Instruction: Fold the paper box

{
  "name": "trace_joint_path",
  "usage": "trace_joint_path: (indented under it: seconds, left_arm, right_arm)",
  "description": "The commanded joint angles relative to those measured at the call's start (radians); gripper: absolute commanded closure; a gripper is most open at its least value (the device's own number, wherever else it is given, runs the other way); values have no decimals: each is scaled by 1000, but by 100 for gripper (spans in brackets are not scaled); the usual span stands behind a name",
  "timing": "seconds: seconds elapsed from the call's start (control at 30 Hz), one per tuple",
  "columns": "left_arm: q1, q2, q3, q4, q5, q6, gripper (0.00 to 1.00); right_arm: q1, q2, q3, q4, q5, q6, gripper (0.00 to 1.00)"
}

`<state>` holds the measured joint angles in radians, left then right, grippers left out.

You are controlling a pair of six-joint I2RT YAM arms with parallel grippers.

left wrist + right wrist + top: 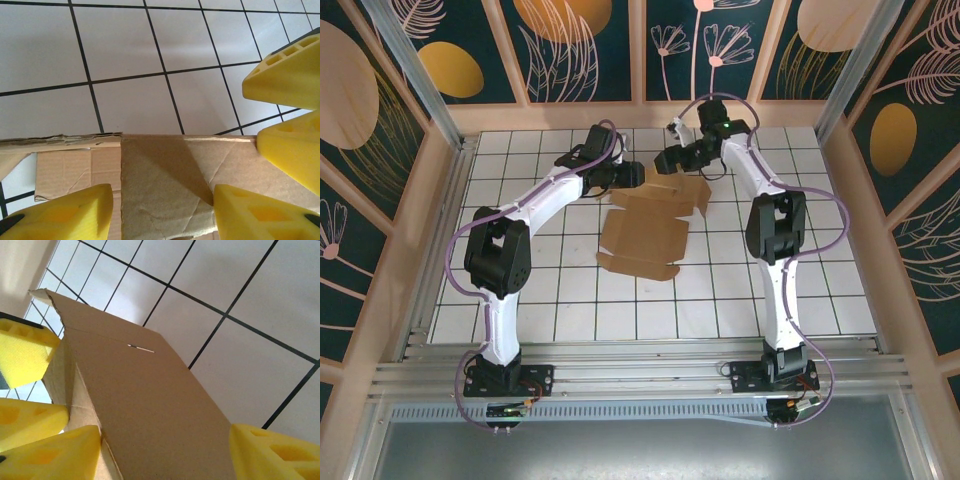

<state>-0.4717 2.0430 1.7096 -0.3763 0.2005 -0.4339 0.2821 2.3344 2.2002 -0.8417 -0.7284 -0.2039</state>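
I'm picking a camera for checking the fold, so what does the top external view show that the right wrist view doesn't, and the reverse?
Top external: the whole plain brown kraft cardboard box, an irregular sheet lying on the white tiled table, with both arms reaching its far edge. Right wrist: a close look at one panel that looks lifted, with a thin slit and a ragged corner, between the open yellow fingers of the right gripper. Shared: the cardboard, the tiles and the right gripper.
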Motion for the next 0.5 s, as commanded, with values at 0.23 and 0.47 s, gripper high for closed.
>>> trace_joint_path:
  seconds: [0.23,0.47]
  left_arm:
    - [5,-60,5,-40,-59,25,29]
    - [5,-283,-190,121,-190,136,14]
  right_arm:
    - [-28,-14,-6,17,-15,53,34]
    - [-38,-20,2,17,-50,63,33]
